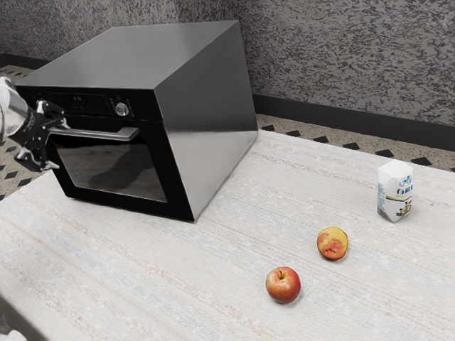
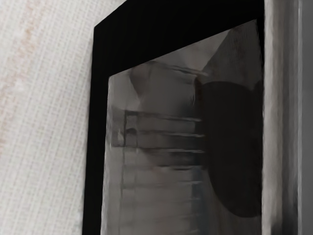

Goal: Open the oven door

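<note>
At the exterior view's left edge my gripper [image 1: 58, 147] stands open at the left end of the oven handle [image 1: 99, 133], one finger near the bar and the other lower, in front of the door. The oven door [image 1: 110, 167], black with a dark glass window, is shut against the steel oven [image 1: 206, 121]. In the wrist view the handle [image 2: 282, 117] runs as a blurred grey bar close to the hand, beside the door's glass [image 2: 156, 196]. Whether a finger touches the bar, I cannot tell.
A round knob [image 1: 121, 109] sits on the panel above the handle. On the pale table [image 1: 142, 270] stand a red apple [image 1: 283, 285], a yellow-red fruit [image 1: 332, 243] and a white carton [image 1: 395, 190], all toward the exterior view's right of the oven.
</note>
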